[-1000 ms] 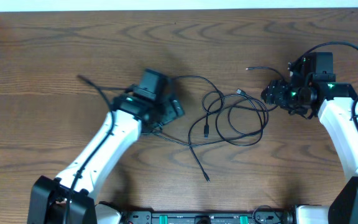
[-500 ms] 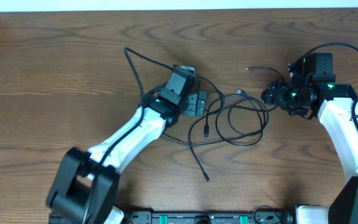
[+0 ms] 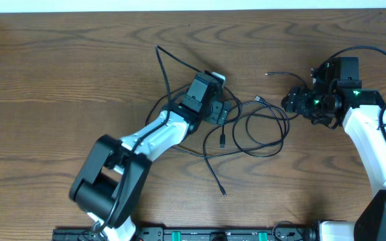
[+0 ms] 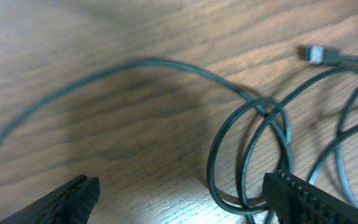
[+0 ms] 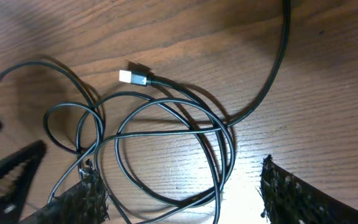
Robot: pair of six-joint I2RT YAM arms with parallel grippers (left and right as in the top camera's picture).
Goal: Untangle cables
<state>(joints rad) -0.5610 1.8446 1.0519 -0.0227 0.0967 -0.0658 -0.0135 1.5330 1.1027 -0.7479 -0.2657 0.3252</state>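
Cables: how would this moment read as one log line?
cables: tangled loops on table | left gripper: open, above loops | right gripper: open, above loops | held: nothing

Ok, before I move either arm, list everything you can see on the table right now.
cables: several, exact count unclear, black, tangled in loops at mid-table
plugs: at least two showing; silver-tipped plug at the tangle's far side, dark plug inside the loops
table: one, brown wood, under everything
left gripper: one, black, open, at the tangle's left edge
right gripper: one, black, open, just right of the tangle
left arm, right arm: white and black, reaching in from the near edge
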